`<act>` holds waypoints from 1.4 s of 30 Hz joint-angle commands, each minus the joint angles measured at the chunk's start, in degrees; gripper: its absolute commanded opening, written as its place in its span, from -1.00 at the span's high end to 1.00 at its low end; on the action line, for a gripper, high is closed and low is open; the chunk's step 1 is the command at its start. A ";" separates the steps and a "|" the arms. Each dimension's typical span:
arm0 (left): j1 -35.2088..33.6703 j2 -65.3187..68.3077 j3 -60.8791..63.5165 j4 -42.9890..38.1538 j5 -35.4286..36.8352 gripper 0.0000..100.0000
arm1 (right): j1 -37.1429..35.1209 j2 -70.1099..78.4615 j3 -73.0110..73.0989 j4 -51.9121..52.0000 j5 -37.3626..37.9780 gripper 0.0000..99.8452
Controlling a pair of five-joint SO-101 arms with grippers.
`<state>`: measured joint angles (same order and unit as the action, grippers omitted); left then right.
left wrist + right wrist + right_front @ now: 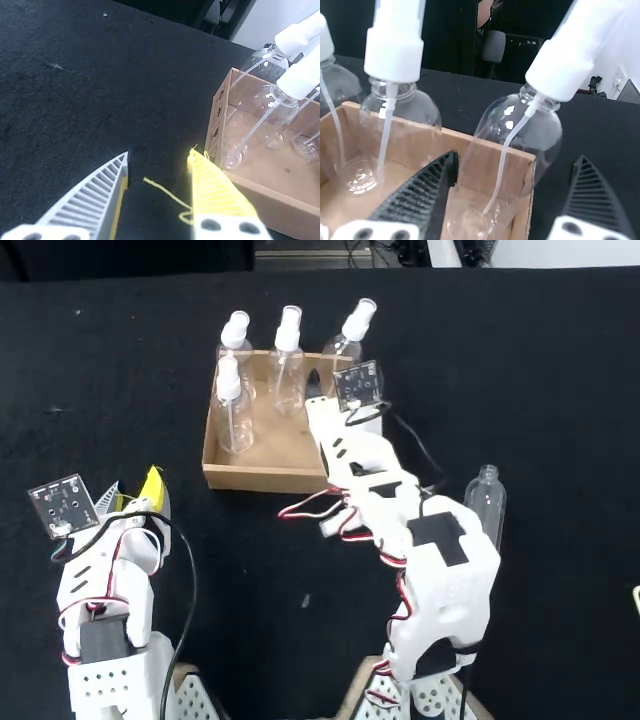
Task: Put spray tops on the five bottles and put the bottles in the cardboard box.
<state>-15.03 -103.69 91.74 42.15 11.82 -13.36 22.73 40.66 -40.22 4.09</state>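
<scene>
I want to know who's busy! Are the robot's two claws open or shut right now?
Left gripper: open, empty.
Right gripper: open, straddling a tilted clear plastic bottle with a white spray top.

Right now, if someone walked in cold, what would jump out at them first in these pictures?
Four clear bottles with white spray tops stand in the cardboard box at the far middle of the black table. The right gripper, open, is at the box's far right corner, by one of them. One bottle without a top stands alone, off to the box's right.
</scene>
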 commanded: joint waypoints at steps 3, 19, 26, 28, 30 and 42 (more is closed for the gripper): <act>-0.48 -0.88 -0.75 -1.23 -0.44 0.65 | 0.18 -1.10 -3.56 -0.62 0.18 0.35; -0.31 -0.88 -0.66 -1.23 -0.44 0.65 | 0.70 -2.59 -5.58 -0.35 -5.80 0.35; -0.22 -0.88 -0.66 -1.23 -0.44 0.65 | 0.70 -2.33 -6.81 -0.53 -5.89 0.35; -0.22 -0.88 -0.66 -1.23 -0.44 0.65 | 0.70 -2.15 -7.08 -0.44 -5.89 0.35; -0.22 -0.88 -0.66 -1.23 -0.44 0.65 | 0.79 -2.07 -7.52 -0.26 -5.89 0.35; -0.22 -0.88 -0.66 -1.23 -0.44 0.65 | 1.32 -4.35 -4.18 -0.79 -5.71 0.35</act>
<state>-15.03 -103.69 91.74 42.15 11.82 -12.31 22.64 36.79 -40.22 -1.27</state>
